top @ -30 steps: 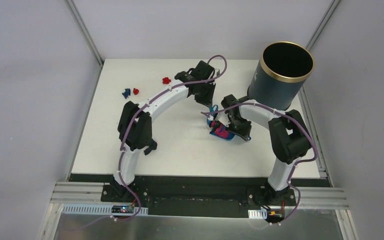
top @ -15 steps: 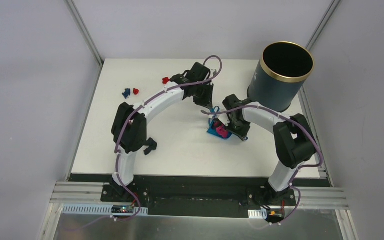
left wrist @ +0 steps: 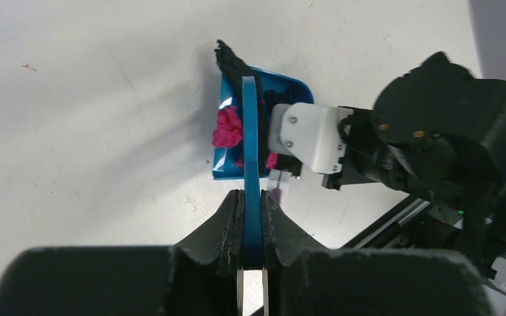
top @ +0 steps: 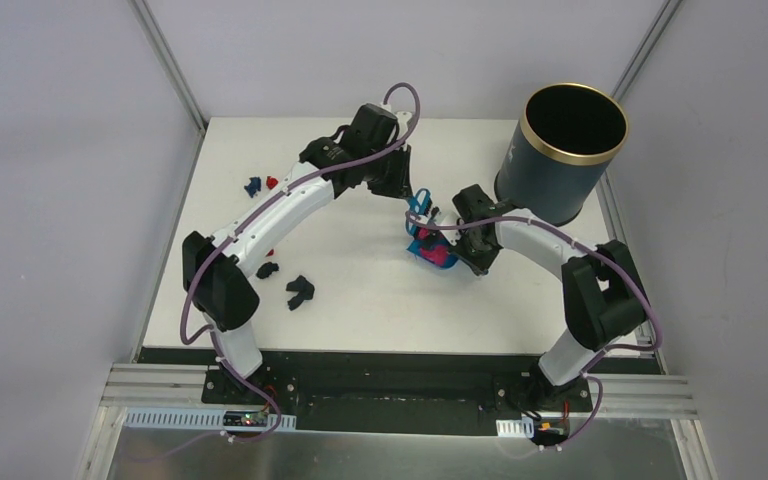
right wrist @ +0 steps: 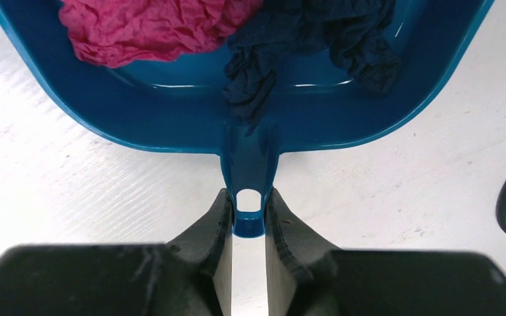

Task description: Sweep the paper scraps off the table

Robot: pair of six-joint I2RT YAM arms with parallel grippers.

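Note:
My left gripper (left wrist: 252,197) is shut on the blue handle of the hand brush (left wrist: 250,131), whose black bristles (left wrist: 229,60) reach the far end of the blue dustpan (left wrist: 224,168). My right gripper (right wrist: 249,214) is shut on the dustpan's handle (right wrist: 249,164). A magenta wad (right wrist: 151,26) and a dark blue wad (right wrist: 303,33) lie in the pan. From above, brush (top: 420,205) and dustpan (top: 428,250) sit mid-table. A dark blue scrap (top: 252,184) and a red scrap (top: 272,182) lie at the far left of the table (top: 360,300).
A tall dark bin with a gold rim (top: 570,150) stands at the table's far right corner, close behind the right arm. Two dark wads (top: 267,270) (top: 300,290) lie near the left arm's elbow. Grey walls enclose the table on three sides.
The left arm has stretched out and its elbow has swung left, uncovering two dark wads. Brush and dustpan have shifted slightly left and farther back. The far red scrap is now hidden by the arm.

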